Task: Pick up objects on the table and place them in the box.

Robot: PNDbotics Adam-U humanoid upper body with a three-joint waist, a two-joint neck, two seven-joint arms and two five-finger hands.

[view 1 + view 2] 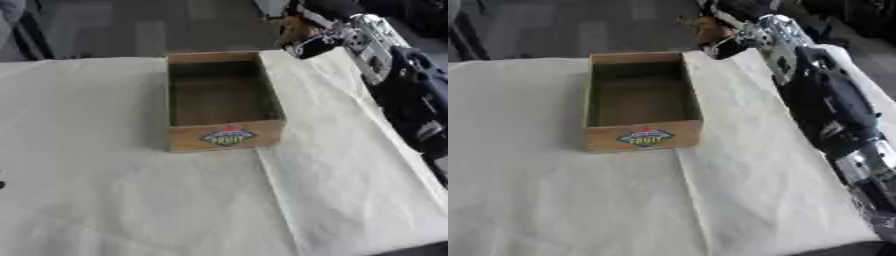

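Right arm stretched past the far right corner of the box, box waiting empty

Nearest us the pale cloth (131, 200) lies bare; mid-table, toward the far edge, stands the wooden box (224, 136), seemingly empty. Beyond its far right corner our right hand (308, 46) reaches a brownish object (296, 27); we cannot tell whether it grips. Returning, hand or forearm may clip the box wall and shift it.

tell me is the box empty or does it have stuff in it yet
Empty, as far as shows: the box stands upright and open-topped on the table, with only bare brown floor visible inside.
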